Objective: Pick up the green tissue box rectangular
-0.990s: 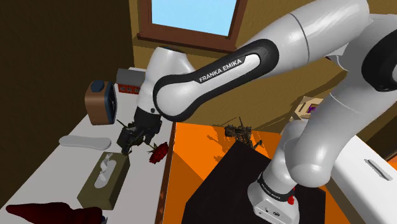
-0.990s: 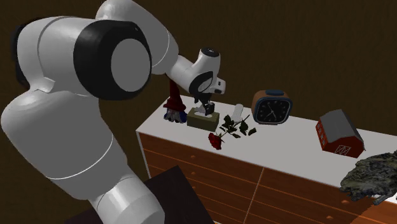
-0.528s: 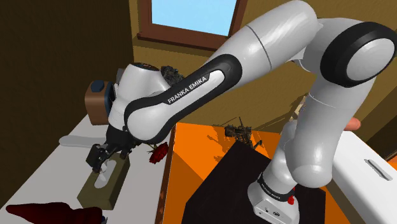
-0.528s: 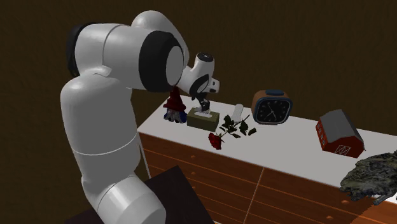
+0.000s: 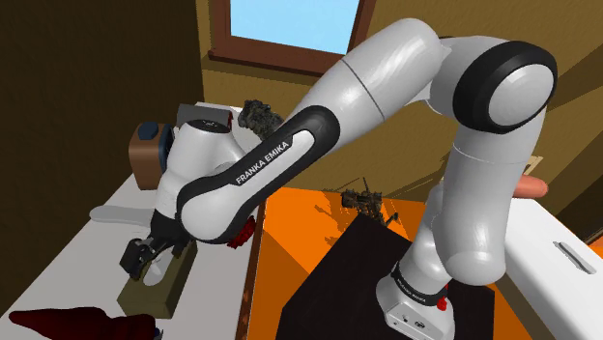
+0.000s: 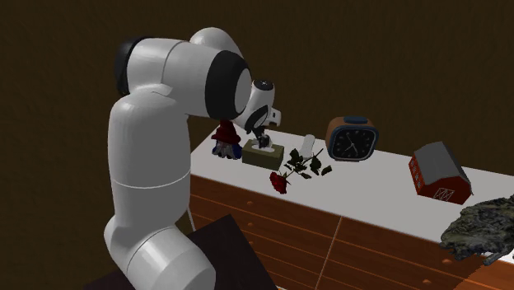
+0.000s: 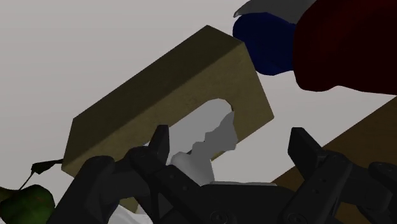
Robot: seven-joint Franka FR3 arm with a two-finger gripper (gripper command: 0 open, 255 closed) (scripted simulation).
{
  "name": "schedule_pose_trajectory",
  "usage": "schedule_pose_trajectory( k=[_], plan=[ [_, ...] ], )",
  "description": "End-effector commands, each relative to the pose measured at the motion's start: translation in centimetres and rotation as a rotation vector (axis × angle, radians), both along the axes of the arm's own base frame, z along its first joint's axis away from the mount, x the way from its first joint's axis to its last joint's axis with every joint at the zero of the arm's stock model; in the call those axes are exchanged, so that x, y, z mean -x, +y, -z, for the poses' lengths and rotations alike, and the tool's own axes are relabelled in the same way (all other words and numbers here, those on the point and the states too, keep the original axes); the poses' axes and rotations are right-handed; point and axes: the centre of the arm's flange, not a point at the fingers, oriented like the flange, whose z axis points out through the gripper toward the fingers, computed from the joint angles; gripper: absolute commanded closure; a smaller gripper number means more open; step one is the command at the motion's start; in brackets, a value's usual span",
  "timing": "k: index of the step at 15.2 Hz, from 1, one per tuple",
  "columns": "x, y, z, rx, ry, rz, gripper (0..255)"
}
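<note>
1. The olive-green rectangular tissue box (image 7: 143, 89), with an oval slot in its top and a pale grey tissue (image 7: 207, 137) poking out, lies flat on the white dresser top (image 6: 375, 191). It sits toward the end at the second exterior view's left, just beside a dark red and blue figure (image 6: 224, 140) and near a red rose with green leaves (image 6: 282, 180).
2. The all-black two-finger gripper (image 7: 232, 147) hangs close above the box, pointing down at it. In the shoulder view the gripper (image 5: 143, 259) covers part of the box (image 5: 166, 295).
3. Its fingers (image 7: 160, 141) are spread wide and clasp nothing. One tip sits over the top face beside the slot. The other lies out past a long side, so the pair looks off-centre across the box's width.
4. Handling, as a judgement: a tissue box is mostly paper and air, so it should be light. The walls are likely stiff at the edges but give in the middle, and a hard squeeze could dent them. The plain, smooth sides may slip under a weak grip.
5. The best hold is probably across the short width, pads on the two long sides near mid-length.
6. The tissue is no place to grip, since it would likely pull free and leave the box behind.
7. The figure stands close to one end, so the fingers have little room there.
</note>
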Motion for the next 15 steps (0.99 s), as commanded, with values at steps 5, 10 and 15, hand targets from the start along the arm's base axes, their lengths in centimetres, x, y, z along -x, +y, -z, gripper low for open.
schedule_pose_trajectory(
  k=[5, 10, 15],
  plan=[
    [-0.1, -0.1, 0.9, 0.0, 0.0, 0.0, 255],
    [0.1, -0.2, 0.8, 0.0, 0.0, 0.0, 255],
    [0.0, -0.1, -0.7, 0.0, 0.0, 0.0, 255]
  ],
)
